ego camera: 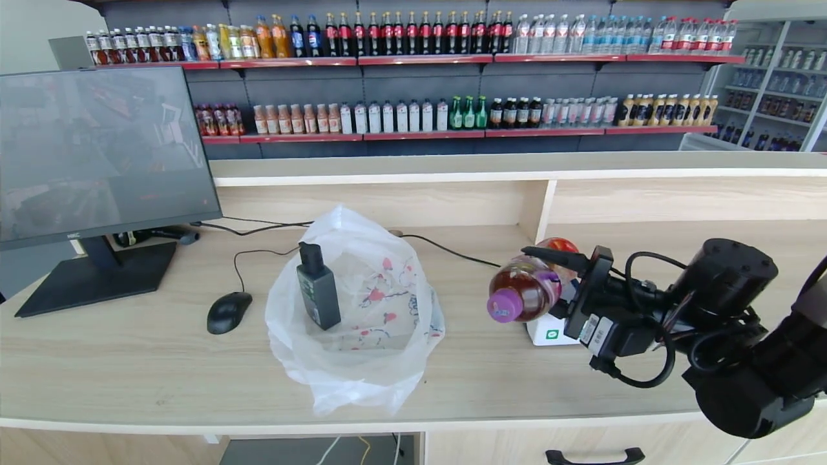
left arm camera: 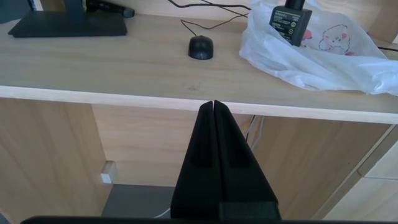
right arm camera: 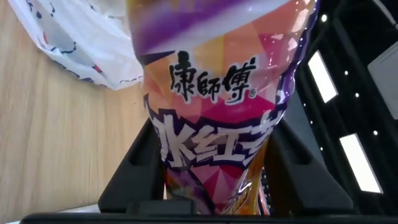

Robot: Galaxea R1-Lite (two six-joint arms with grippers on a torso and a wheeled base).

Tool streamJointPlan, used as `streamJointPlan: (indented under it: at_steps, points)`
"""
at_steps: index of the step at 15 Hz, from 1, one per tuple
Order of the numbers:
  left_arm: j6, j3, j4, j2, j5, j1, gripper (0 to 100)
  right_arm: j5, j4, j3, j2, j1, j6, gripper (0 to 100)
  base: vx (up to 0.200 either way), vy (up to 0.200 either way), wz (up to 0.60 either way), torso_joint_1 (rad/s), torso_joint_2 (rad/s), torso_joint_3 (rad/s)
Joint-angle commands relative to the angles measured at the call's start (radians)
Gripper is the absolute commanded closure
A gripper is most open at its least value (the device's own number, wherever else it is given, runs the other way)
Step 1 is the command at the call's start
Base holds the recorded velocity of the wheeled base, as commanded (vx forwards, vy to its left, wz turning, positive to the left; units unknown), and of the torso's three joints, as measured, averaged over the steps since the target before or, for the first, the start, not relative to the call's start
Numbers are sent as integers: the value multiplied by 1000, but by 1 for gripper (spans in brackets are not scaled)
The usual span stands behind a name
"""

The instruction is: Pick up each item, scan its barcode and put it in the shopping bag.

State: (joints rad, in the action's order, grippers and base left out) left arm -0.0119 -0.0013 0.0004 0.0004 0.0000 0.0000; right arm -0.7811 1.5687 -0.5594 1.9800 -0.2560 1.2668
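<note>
My right gripper point(ego camera: 561, 284) is shut on a drink bottle point(ego camera: 526, 287) with brown liquid, a purple cap and a colourful label point(right arm camera: 217, 106), held on its side above the right part of the counter, cap toward the bag. A white plastic shopping bag point(ego camera: 362, 303) with a floral print lies open at the counter's middle. A dark bottle point(ego camera: 318, 287) stands upright at the bag's left side. My left gripper point(left arm camera: 213, 109) is shut and empty, below the counter's front edge.
A monitor point(ego camera: 97, 155) stands at the left with a black mouse point(ego camera: 229, 312) beside it, cables running behind. A small white box point(ego camera: 549, 332) sits under the held bottle. A raised wooden ledge point(ego camera: 517, 171) backs the counter; drink shelves lie beyond.
</note>
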Motion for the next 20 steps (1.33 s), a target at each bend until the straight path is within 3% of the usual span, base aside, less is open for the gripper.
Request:
streamJointPlan:
  at_steps: [1, 20]
  points:
    - [0, 0, 0, 0, 0, 0, 100, -21, 2, 13, 23, 18, 9, 100, 0, 0, 0, 0, 0, 0]
    - [1, 0, 0, 0, 0, 0, 100, -66, 2, 55, 72, 57, 54, 100, 0, 0, 0, 0, 0, 0]
